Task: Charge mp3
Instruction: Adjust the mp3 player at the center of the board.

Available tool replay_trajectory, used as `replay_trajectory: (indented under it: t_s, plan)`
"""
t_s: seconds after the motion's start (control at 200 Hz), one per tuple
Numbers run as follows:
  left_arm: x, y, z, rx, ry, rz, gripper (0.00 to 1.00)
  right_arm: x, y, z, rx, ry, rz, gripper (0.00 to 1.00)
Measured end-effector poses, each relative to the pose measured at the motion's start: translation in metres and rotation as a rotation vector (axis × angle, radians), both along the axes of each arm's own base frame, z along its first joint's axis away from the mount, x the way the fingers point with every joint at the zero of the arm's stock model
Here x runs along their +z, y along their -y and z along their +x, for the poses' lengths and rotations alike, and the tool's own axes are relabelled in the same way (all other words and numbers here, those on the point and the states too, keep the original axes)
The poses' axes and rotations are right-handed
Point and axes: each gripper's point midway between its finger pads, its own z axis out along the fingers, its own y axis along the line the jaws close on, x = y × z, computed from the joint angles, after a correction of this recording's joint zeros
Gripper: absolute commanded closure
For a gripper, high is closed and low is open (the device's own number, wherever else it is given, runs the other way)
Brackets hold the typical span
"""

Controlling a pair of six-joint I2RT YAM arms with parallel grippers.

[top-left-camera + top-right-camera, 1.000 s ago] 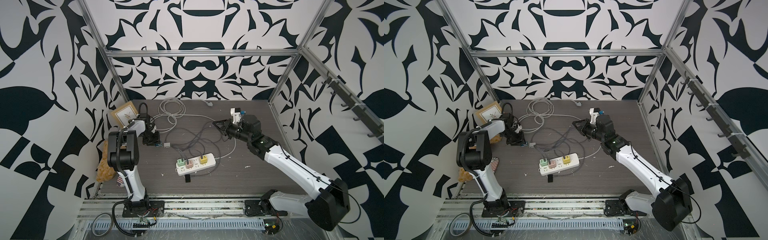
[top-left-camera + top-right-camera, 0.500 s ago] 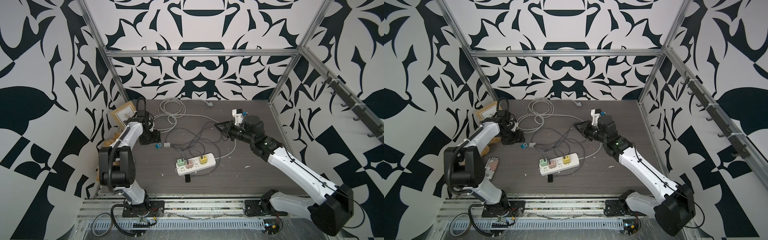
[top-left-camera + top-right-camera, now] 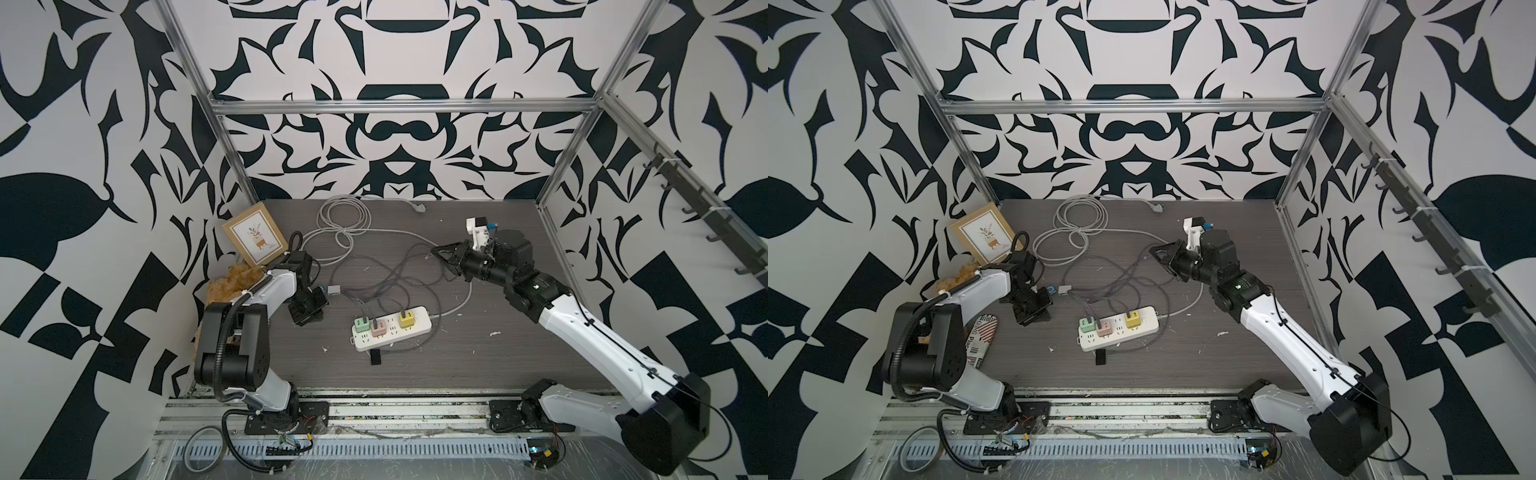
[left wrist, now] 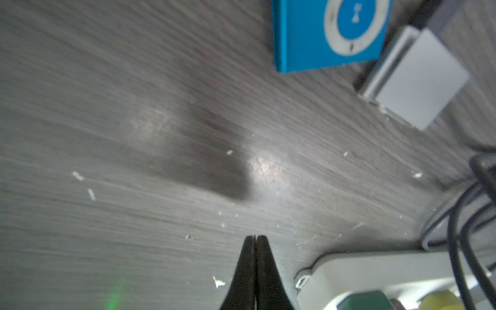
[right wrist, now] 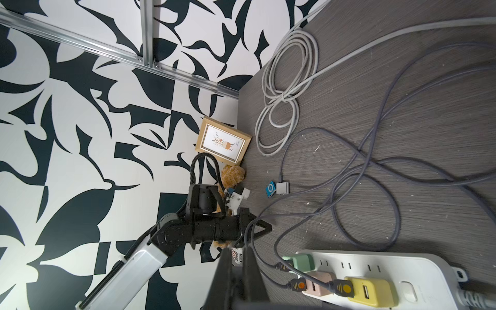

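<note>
**Left arm:** folded, with the forearm reaching toward 1 to 2 o'clock and the wrist doubled back. The left tool [image 4: 255,238] points toward 6 o'clock, low over bare worktop [image 4: 134,188]. Its jaws are pressed flat against each other.

**Task item:** the mp3 [image 3: 1052,289] lies face up on the worktop at 10 o'clock from the power strip [image 3: 1148,320]. It is apart from the left tool, with a grey connector [image 3: 1064,289] just beside it at its 3 o'clock.

**Right arm:** folded at the elbow, out to the right of its base, with the forearm reaching toward 10 o'clock. The right tool [image 3: 434,250] is raised over the tangled cables [image 3: 388,284] and points to 9 o'clock, jaws drawn together.
</note>
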Motion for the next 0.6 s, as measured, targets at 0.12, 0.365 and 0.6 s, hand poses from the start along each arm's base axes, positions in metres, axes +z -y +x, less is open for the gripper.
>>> replay_trajectory:
  t_s: [0.12,0.365,0.6]
  plan:
    - [-0.007,-0.005,0.016,0.04,0.002,0.038,0.95,0.001,0.0,0.0,0.003,0.002,0.002,1.0]
    - [-0.009,-0.018,0.059,0.079,0.045,0.126,0.96,0.003,0.0,-0.001,0.002,0.007,0.004,1.0]
    - [-0.009,-0.028,0.096,0.078,0.078,0.198,0.96,0.009,0.003,-0.004,-0.003,0.022,0.011,1.0]
